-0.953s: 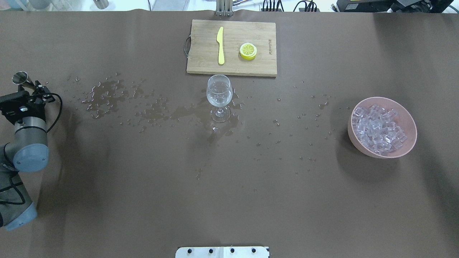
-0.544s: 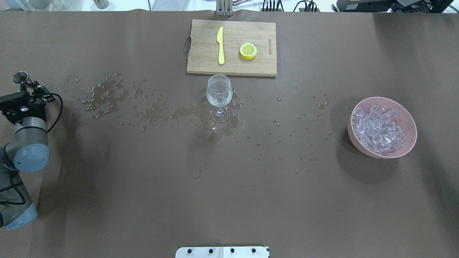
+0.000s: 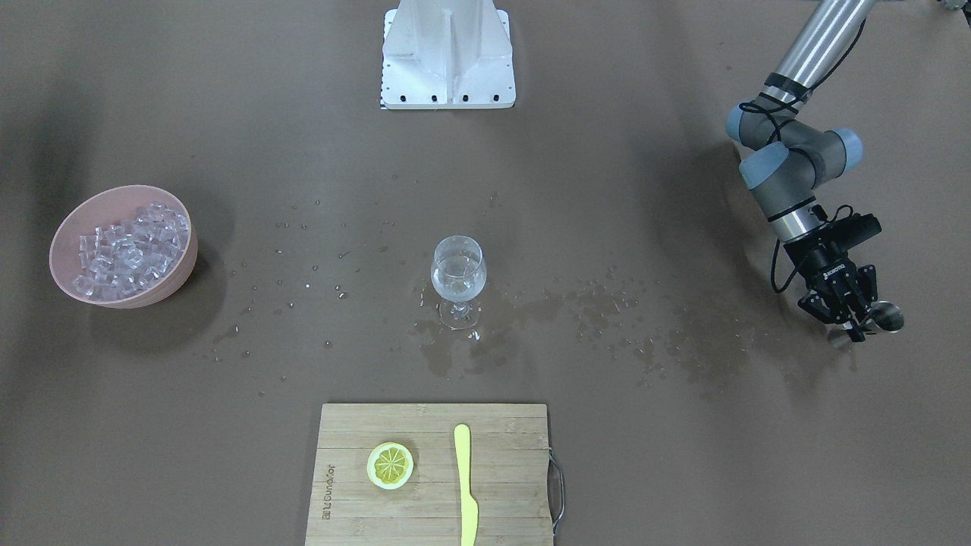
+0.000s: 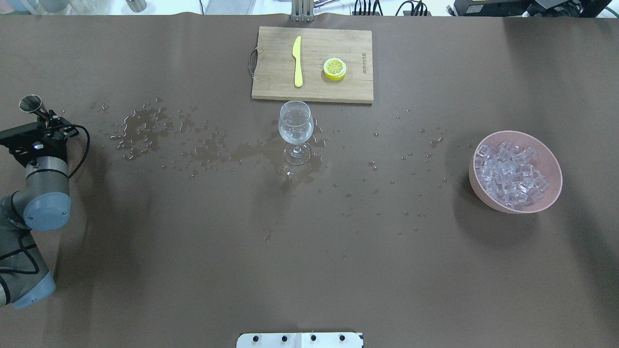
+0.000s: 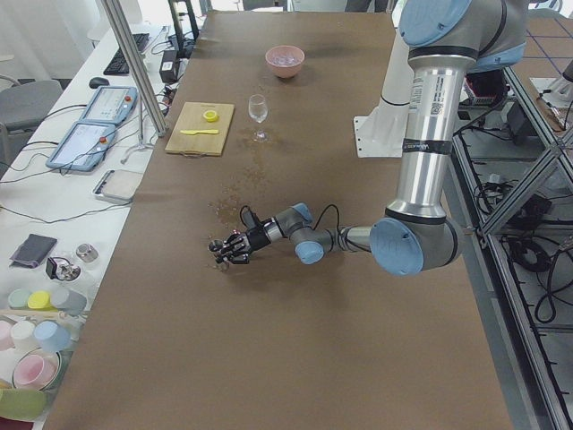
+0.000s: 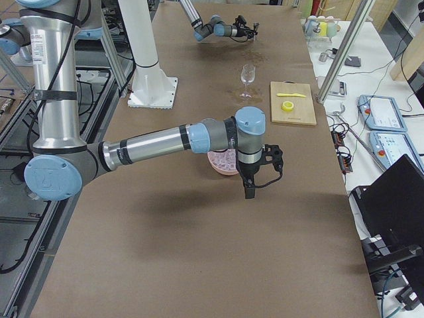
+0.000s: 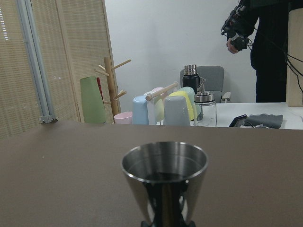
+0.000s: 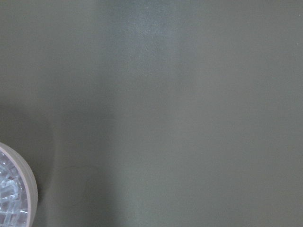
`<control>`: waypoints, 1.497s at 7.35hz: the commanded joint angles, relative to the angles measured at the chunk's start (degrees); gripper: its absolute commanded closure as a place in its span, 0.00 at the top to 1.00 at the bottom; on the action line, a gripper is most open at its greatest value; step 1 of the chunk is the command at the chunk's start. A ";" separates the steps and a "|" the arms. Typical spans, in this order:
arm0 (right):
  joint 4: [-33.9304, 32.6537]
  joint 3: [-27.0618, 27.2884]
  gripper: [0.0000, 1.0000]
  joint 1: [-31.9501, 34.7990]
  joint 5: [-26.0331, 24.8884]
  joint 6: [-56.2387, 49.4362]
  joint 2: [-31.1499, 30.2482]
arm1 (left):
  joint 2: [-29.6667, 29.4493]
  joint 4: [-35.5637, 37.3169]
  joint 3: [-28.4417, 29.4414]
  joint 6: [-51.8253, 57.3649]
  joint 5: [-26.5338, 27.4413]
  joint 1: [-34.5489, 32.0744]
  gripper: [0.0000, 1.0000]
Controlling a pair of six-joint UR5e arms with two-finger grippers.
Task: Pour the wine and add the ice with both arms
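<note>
A stemmed wine glass (image 4: pixel 295 126) stands mid-table with a little clear wine (image 3: pixel 457 279) in its bowl. Far left, my left gripper (image 4: pixel 45 117) is closing on the waist of an upright steel jigger (image 4: pixel 30 103), which shows at the bottom centre of the left wrist view (image 7: pixel 164 182). The ice (image 4: pixel 510 173) lies heaped in a pink bowl (image 4: pixel 554 164) at the right. My right gripper (image 6: pixel 249 193) points down beside that bowl, and I cannot tell whether it is open or shut. The right wrist view shows only brown table and the bowl's rim (image 8: pixel 29 182).
Spilled drops and puddles (image 4: pixel 145 128) spread across the table from the jigger to the glass and beyond. A wooden cutting board (image 4: pixel 271 63) behind the glass carries a yellow knife (image 4: pixel 297 60) and a lemon slice (image 4: pixel 334 68). The white pedestal (image 3: pixel 447 57) stands at the robot's edge.
My left arm has shifted slightly to the right, and the jigger has moved a little with it. The glass, bowl and board have not moved.
</note>
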 commanded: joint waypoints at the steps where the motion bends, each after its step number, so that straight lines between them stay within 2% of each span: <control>1: -0.07 -0.06 1.00 0.00 -0.01 0.03 0.16 | -0.12 0.00 -0.03 0.07 -0.09 0.00 0.32; 2: 0.02 -0.06 1.00 0.00 -0.01 0.03 0.16 | -0.12 -0.09 -0.12 0.07 -0.09 0.00 0.28; 4: -0.07 -0.06 1.00 0.00 -0.01 0.03 0.25 | 0.14 -2.97 -0.21 0.51 -0.44 0.00 0.00; 5: -0.07 0.02 1.00 0.00 0.08 0.03 0.25 | 0.67 -3.77 -0.64 0.60 -3.93 0.00 0.00; 6: 0.02 0.02 1.00 0.00 0.08 0.03 0.25 | 0.67 -6.39 -1.26 3.56 -4.74 -0.08 0.00; 8: -0.07 0.02 1.00 0.00 0.08 0.03 0.25 | -0.03 -18.22 -2.83 13.64 -5.10 0.00 0.00; 9: -0.07 -0.06 1.00 0.00 0.08 0.03 0.25 | -0.03 -23.15 -3.72 17.87 -7.89 0.00 0.00; 10: -0.07 -0.06 1.00 0.00 0.08 0.03 0.25 | -0.03 -27.12 -4.25 19.13 -9.39 0.00 0.00; 11: -0.07 -0.06 1.00 0.00 0.08 0.03 0.16 | -0.03 -27.33 -5.21 20.71 -9.58 0.00 0.00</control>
